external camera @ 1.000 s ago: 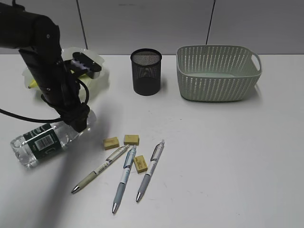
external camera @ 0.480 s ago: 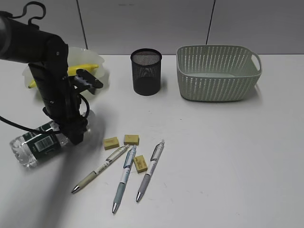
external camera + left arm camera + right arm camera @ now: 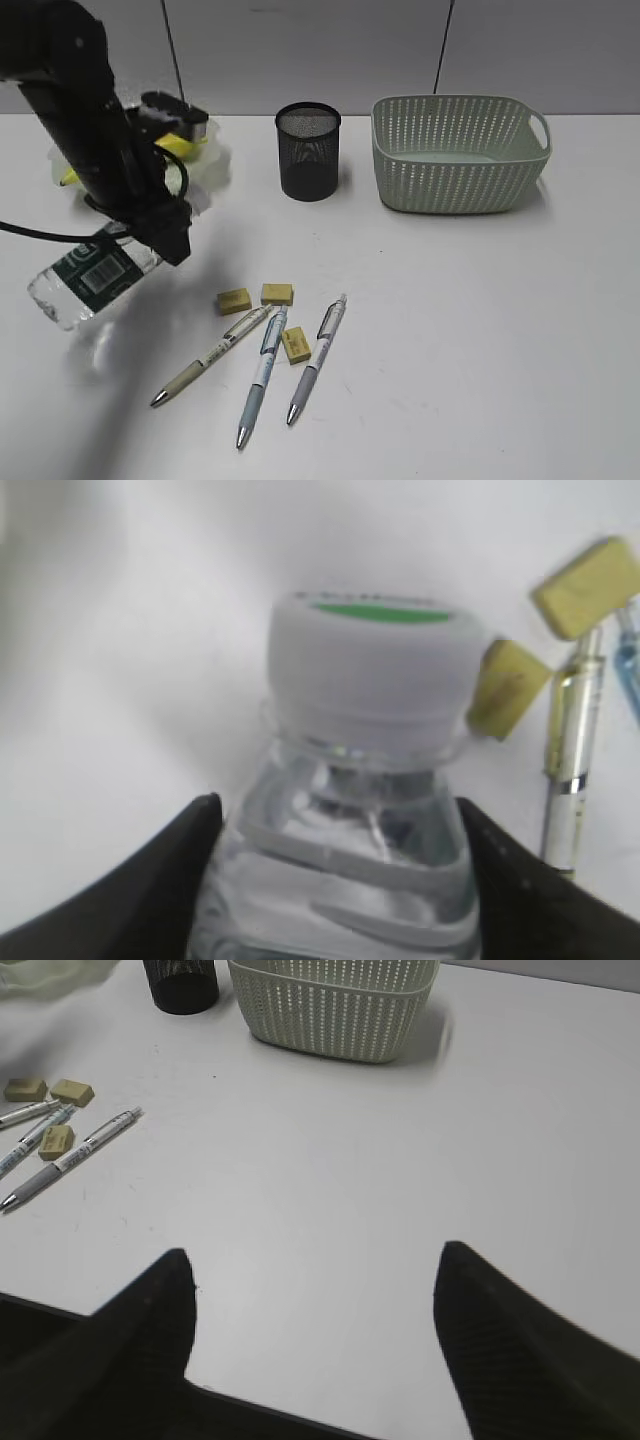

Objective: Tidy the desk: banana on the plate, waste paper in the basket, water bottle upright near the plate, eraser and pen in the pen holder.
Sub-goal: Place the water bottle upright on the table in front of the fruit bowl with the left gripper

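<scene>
Lifted off the tabletop point(image 3: 480, 330) since a second ago, the clear, green-labelled water bottle point(image 3: 92, 277) hangs tilted, clamped near its white-capped neck in the left gripper point(image 3: 340, 880).

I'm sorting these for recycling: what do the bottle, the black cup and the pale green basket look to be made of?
Water bottle: clear, glossy, ribbed wall, likely thin plastic; white matte cap.
Pen holder: black see-through fine mesh, probably metal.
Basket: matte grey-green, regular moulded holes, apparently plastic.
</scene>
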Robot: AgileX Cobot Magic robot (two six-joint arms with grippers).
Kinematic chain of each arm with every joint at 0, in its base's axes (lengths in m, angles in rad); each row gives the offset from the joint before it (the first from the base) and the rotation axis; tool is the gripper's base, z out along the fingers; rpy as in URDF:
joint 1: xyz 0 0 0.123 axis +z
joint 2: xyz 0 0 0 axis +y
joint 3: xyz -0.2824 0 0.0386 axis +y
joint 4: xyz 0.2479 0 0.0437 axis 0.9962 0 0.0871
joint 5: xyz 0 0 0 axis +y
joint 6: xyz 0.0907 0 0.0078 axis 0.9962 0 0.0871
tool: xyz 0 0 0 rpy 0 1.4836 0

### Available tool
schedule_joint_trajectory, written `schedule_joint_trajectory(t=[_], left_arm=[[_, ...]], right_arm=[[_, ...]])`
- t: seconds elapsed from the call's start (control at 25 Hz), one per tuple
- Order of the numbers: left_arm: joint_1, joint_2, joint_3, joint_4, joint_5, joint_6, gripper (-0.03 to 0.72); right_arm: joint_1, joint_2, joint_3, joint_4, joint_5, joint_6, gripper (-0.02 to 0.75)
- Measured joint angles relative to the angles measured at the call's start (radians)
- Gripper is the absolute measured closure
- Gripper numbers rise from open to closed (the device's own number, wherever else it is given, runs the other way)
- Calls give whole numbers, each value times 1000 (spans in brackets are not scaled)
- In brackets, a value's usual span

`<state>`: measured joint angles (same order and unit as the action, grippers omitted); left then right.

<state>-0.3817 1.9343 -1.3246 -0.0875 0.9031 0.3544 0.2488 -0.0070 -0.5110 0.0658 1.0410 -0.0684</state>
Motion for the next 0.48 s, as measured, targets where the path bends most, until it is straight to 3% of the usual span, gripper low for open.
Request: schedule_joint_trajectory(t=[0.24,0.48], left_arm=[[9,-256,159,-51,-159,-1,203],[43,-526,526,-187,-643,-1,203]], right_arm=[[0,0,0,0,0,0,155],[0,0,0,0,0,0,155]])
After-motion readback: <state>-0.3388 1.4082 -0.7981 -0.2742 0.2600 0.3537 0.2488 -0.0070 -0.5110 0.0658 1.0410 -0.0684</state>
